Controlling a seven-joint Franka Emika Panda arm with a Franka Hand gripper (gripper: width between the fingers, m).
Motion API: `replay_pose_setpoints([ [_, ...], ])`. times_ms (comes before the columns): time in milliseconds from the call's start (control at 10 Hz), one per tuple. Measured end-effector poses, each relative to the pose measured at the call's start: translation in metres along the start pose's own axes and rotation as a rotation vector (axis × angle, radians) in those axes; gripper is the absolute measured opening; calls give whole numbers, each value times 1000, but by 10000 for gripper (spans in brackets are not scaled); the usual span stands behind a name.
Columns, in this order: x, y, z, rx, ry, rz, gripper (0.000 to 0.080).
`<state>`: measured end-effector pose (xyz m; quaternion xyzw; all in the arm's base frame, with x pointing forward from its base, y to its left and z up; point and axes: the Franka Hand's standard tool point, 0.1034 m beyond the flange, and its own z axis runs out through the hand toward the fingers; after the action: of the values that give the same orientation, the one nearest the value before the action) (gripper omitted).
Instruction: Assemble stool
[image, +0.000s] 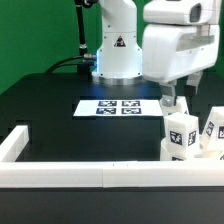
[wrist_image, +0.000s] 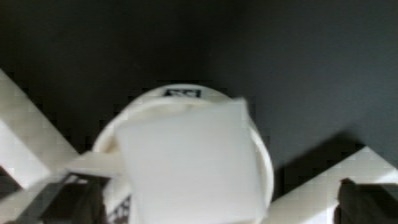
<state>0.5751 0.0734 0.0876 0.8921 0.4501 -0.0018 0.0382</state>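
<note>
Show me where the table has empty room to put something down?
The black table is bare between the marker board and the long white border rail. It is crowded at the exterior view's right, where the white blocky tagged stool legs cluster under the open pincer.

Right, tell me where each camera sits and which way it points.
Exterior view: off the arm, low at the table's near edge, facing the arm's base across the marker board and border rail; the open gripper shows above a stool leg.
Wrist view: on the wrist, looking down past both fingertips onto a leg.
Shared: apparently that same leg.
</note>
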Motion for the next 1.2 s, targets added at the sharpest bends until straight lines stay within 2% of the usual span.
replay_pose_setpoints([
  [200,0,-2,10,2,-8,3,649],
  [400,-1,-1,10,2,-8,6,649],
  [600,-2,-1,11,3,-8,26,385],
  [700,-2,-1,11,3,-8,46,385],
  [800,-2,0,11,3,-8,47,336],
  [1200,-2,0,11,3,-8,321,336],
])
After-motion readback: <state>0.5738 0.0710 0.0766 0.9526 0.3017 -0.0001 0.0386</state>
